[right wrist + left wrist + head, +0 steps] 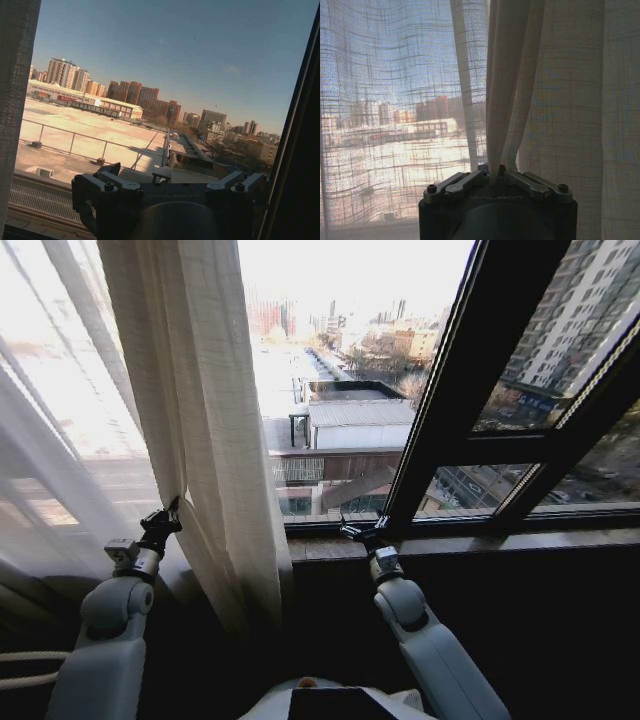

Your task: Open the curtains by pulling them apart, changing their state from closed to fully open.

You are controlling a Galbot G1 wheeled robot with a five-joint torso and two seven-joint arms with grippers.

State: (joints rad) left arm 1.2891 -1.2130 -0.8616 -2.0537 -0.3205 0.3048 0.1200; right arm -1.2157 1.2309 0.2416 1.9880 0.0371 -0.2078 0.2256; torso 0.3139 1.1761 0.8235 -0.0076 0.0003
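Pinched between our left gripper's (495, 172) fingers is a narrow fold of the sheer cream pleated curtain panel (215, 430); the left wrist view shows the cloth rising straight out of the closed jaws as a tight gathered rope. In the head view that gripper (160, 525) sits low at the left, holding a fold on the panel's left side, with the rest of the fabric bunched beside it and thinner folds spreading away to the far left.

Our right gripper (362, 532) hovers by the dark stone window sill (450, 543), and its fingers stand spread with nothing between them; the right wrist view (165, 177) shows open sky and rooftops past them.

We judge the centre of the window already cleared, so the step in hand is carrying the held fold further left. To do it well, we should keep the pinch firm, since thin weave can slip out, and pull sideways along the rail rather than downward, so the pleats stack and the hanging is not strained.

To the right the black metal window frame bars (470, 410) slant across the glass, close to the right gripper. A white cord (25, 668) lies near our left arm's base and could snag.
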